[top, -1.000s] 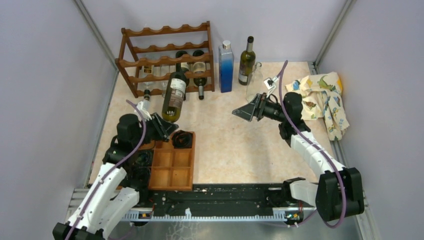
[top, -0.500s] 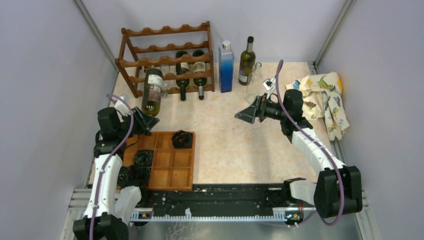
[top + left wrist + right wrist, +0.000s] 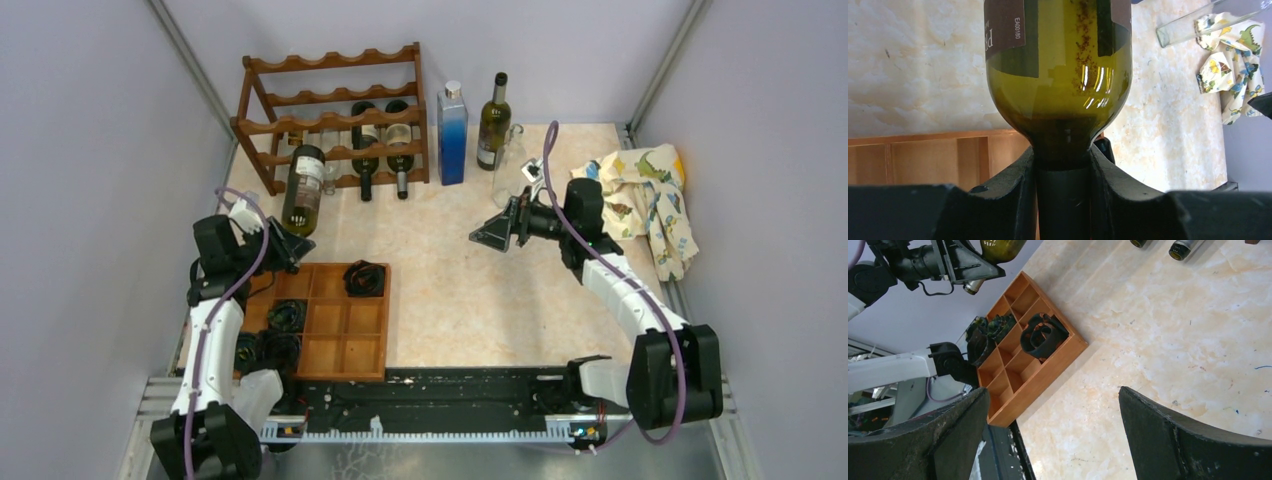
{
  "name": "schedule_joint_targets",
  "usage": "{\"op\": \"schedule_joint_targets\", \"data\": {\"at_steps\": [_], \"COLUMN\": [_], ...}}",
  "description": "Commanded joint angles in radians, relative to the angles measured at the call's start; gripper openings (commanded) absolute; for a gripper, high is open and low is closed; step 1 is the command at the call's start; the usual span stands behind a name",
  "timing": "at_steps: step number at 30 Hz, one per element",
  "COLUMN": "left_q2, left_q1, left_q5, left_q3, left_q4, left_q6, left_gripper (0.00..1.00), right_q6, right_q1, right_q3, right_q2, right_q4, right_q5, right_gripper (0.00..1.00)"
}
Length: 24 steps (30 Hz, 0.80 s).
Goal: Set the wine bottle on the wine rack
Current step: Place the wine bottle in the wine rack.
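The wine bottle [image 3: 302, 192] is dark green with a brown label and is tilted, its base pointing at the wine rack [image 3: 330, 68]. My left gripper [image 3: 277, 243] is shut on its neck. In the left wrist view the neck sits between both fingers [image 3: 1018, 185] and the bottle's body [image 3: 1058, 75] fills the frame above them. The bottle's base overlaps the rack's lower left front rail in the top view; I cannot tell whether they touch. Two dark bottles [image 3: 365, 150] and two clear glass ones lie in the rack. My right gripper [image 3: 495, 233] hangs open over mid-table, nothing between its jaws [image 3: 1053, 420].
A wooden compartment tray [image 3: 365, 350] with black coiled items lies under the left arm, and its outer wall [image 3: 1043, 385] shows in the right wrist view. A blue bottle [image 3: 452, 135], a standing green bottle [image 3: 493, 125], a clear glass vessel [image 3: 510, 165] and a patterned cloth [image 3: 645, 195] stand at the back right.
My left arm has swung left with the bottle, from in front of the rack's middle to its left end. The right arm has hardly moved.
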Motion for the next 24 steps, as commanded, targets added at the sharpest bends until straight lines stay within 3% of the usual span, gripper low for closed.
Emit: {"op": "schedule_joint_targets", "data": {"at_steps": [1, 24], "left_q2": [0.005, 0.115], "left_q1": [0.008, 0.049], "left_q5": [0.006, -0.069], "left_q3": [0.042, 0.118], "left_q4": [0.128, 0.154], "left_q6": [0.062, 0.137], "left_gripper": [0.00, 0.00], "right_q6": [-0.038, -0.058], "right_q1": [-0.011, -0.019], "right_q3": [0.055, 0.100], "right_q2": [0.013, 0.090], "right_q4": [0.065, 0.104], "right_q5": [-0.027, -0.058], "right_gripper": [0.98, 0.98]}}
